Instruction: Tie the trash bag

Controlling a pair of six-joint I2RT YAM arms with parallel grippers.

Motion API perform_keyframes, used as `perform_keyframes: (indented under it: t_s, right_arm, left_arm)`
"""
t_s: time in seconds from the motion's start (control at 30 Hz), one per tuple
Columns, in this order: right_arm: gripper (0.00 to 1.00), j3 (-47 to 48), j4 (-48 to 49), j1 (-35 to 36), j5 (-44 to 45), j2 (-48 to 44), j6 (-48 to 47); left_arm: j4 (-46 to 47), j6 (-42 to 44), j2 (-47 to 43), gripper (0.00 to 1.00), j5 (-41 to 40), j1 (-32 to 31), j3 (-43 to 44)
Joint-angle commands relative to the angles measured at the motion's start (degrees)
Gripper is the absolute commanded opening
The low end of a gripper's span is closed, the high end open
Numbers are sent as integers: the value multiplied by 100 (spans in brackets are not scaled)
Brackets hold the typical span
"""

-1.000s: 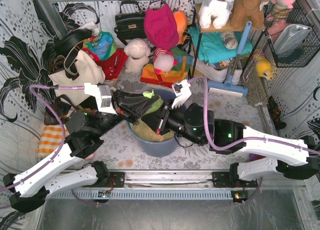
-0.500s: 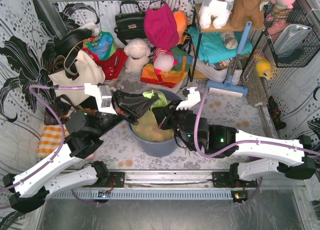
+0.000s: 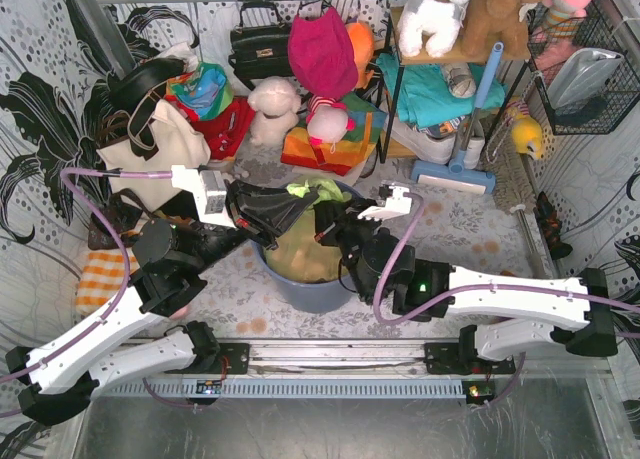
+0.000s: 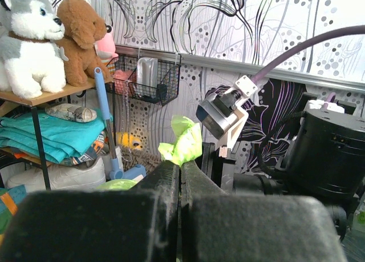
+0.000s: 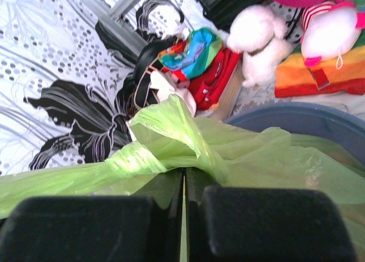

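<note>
The trash bag (image 3: 300,247) sits in the round blue-grey bin (image 3: 300,291) at the centre of the top view, its thin green plastic showing tan crumpled paper through it, with the loose mouth gathered up above the rim. From the left of the frame the left tool (image 3: 294,205) reaches over the bin with its jaws pressed together on a tuft of the bag's green plastic, which pokes out just above the fingertips in the left wrist view (image 4: 182,142). The right tool (image 3: 326,225) comes in from the right, also closed. Seen from its wrist, a bunched, twisted band of the plastic (image 5: 134,159) runs across its tips, and a sliver of green shows in the seam between the jaws, so it too grips the bag. The bin stands on the flower-patterned worktop (image 3: 455,224). Behind it, in the upper part of the frame, lie a cream tote bag (image 3: 150,151), a black handbag (image 3: 260,45) and a blue-handled mop (image 3: 470,129).
</note>
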Motion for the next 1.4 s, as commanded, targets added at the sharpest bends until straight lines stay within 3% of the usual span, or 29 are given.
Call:
perform_keyframes:
  t_s: [0.0, 0.23, 0.37, 0.4, 0.63, 0.77, 0.83, 0.93, 1.1, 1.23, 1.37]
  right_arm:
    - [0, -168, 1961, 22, 765, 274, -1033]
    - [0, -430, 4840, 22, 1533, 881, -2704]
    - [0, -393, 8110, 22, 1802, 1570, -5055]
    - [0, -233, 8248, 18, 1805, 1719, -5378]
    - [0, 144, 8290, -21, 1529, 2094, -5536]
    - [0, 23, 8290, -22, 1541, 2063, -5489]
    - [0, -18, 8290, -22, 1528, 2016, -5486]
    - [0, -29, 8290, -22, 1494, 1973, -5579]
    - [0, -105, 7791, -23, 1325, 1809, -5337]
    - [0, -172, 6504, -77, 1112, 1567, -4393]
    - [0, -193, 4562, -257, 778, 1217, -2646]
  left_arm:
    - [187, 65, -29, 0, 50, 41, 106]
    - [186, 55, 8, 0, 98, 41, 111]
    - [186, 38, 26, 0, 120, 43, 144]
    - [189, 39, 41, 0, 122, 43, 151]
    - [-18, 47, 22, 6, 183, 41, 238]
    - [-208, 120, -124, 51, 22, 41, 281]
    - [-320, 168, -215, 62, -205, 41, 312]
    - [-692, 218, -238, 66, -782, 37, 521]
    - [-1556, 396, 21, 66, -2065, 34, 1039]
    - [-1632, 251, 91, 70, -2938, 41, 910]
    - [-1901, 252, 299, 70, -2985, 41, 923]
